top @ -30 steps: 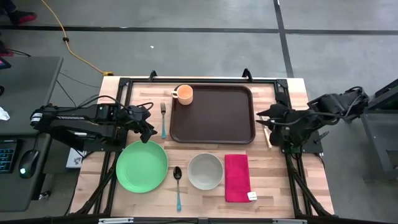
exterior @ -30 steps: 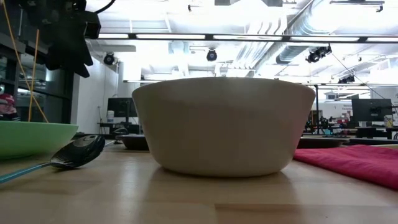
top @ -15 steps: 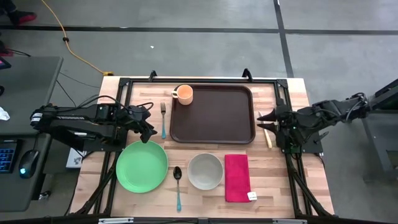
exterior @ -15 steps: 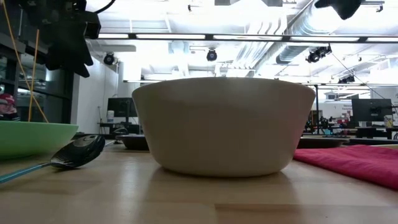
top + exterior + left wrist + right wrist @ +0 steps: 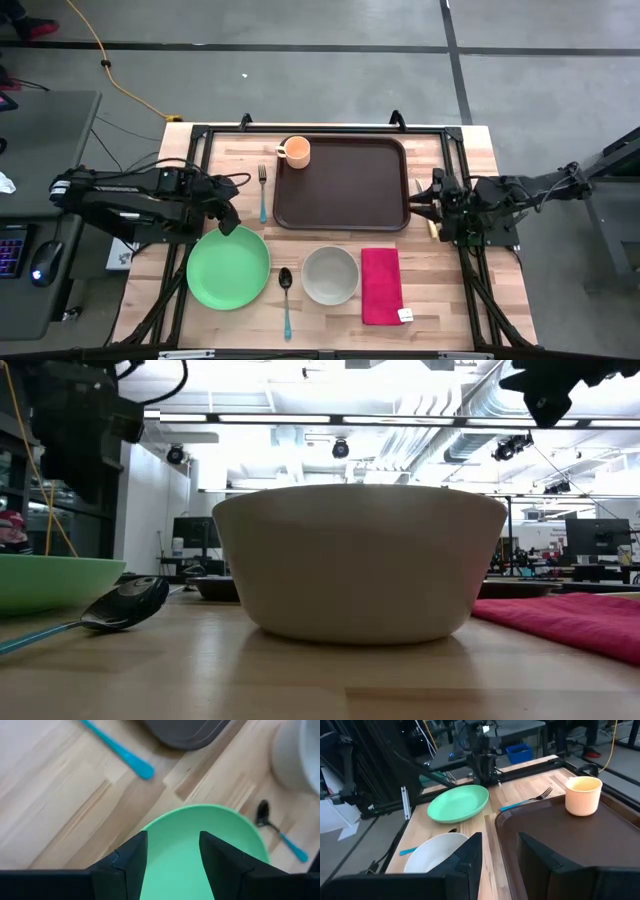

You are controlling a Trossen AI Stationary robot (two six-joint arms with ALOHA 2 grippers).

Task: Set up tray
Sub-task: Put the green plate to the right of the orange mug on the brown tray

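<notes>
The dark brown tray [image 5: 342,184] lies at the table's middle far side, with a peach cup [image 5: 295,151] standing in its far left corner. A green plate [image 5: 228,267] rests on the table near the left front. My left gripper [image 5: 172,851] hangs open over the plate's far rim [image 5: 200,812], pointing steeply down, with nothing between its fingers. My right gripper [image 5: 499,854] stands open just beyond the tray's right edge [image 5: 409,196], pointing nearly level across the tray toward the left, and holds nothing.
A teal-handled fork [image 5: 263,190] lies left of the tray. A teal-handled spoon [image 5: 285,293], a grey-white bowl [image 5: 330,275] and a red napkin [image 5: 381,285] line the front. A pale utensil [image 5: 432,222] lies by the right gripper. Black frame rails border the table.
My right arm has come down from high above the table, its gripper levelling out beside the tray's right edge. My left gripper has tipped further downward over the green plate's far rim. Nothing on the table has moved.
</notes>
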